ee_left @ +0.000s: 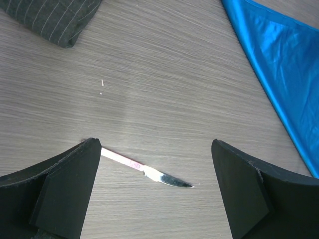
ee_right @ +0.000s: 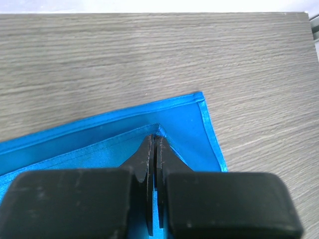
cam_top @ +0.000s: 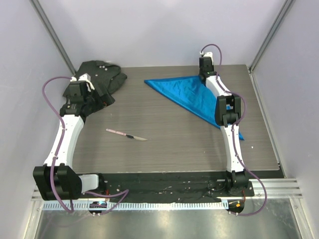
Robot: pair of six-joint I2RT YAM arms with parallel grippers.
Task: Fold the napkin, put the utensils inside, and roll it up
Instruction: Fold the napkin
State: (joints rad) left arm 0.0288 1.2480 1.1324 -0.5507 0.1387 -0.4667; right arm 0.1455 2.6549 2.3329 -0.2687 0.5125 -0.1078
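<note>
So the napkin (cam_top: 192, 94) is folded into a triangle at the far right of the desk (cam_top: 164, 154). The right tool (ee_right: 154, 142) is pressed together, pinching the corner of its top layer. The left tool (ee_left: 154, 149) is spread wide, hovering over the knife (ee_left: 147, 172), which lies bare on the desk, well apart from the napkin. There's a dark shirt (cam_top: 99, 74) bunched up far left.
</note>
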